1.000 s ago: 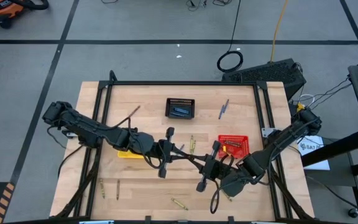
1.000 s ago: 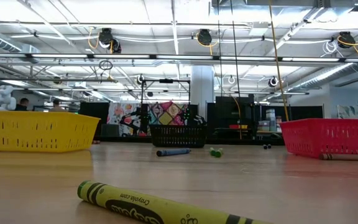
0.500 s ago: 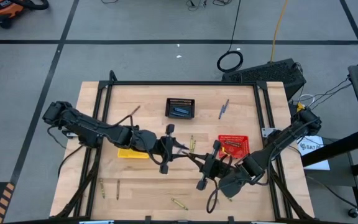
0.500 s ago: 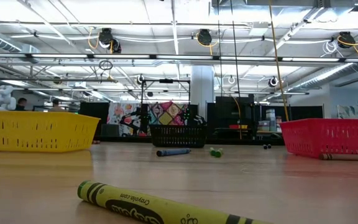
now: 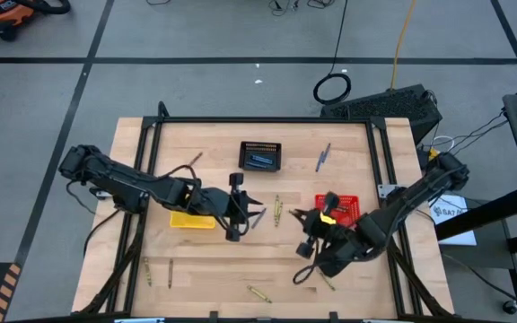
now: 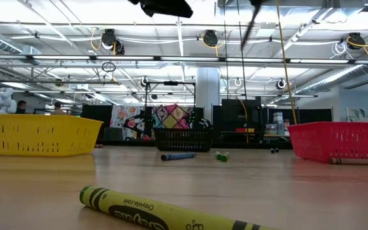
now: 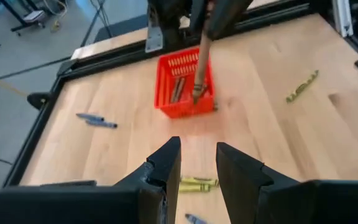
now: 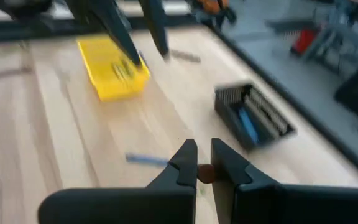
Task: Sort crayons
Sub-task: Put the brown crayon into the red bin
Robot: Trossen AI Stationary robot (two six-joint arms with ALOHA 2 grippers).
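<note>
Left gripper [image 7: 197, 149] jaws apart, nothing between them, hovering mid-table just at 3 o'clock of the yellow basket [image 5: 191, 221]. Right gripper [image 8: 202, 149] jaws pinched on a brown-red crayon [image 8: 205, 175], sitting at the 9 o'clock rim of the red basket [image 5: 353, 199]. Other crayons lie loose: yellow ones near the table's 6 o'clock edge [image 5: 258, 293], a blue one [image 5: 322, 157] at 3 o'clock of the black basket [image 5: 260, 144]. Step looks like dropping the held crayon into red. To do it well, bring the tip fully over the mesh and lower it inside the rim before letting go, so it doesn't bounce out. Versus a second ago: the grippers were together mid-table with the left closed. Now the left has opened and backed toward 9 o'clock, and the right has swung to the red basket.
</note>
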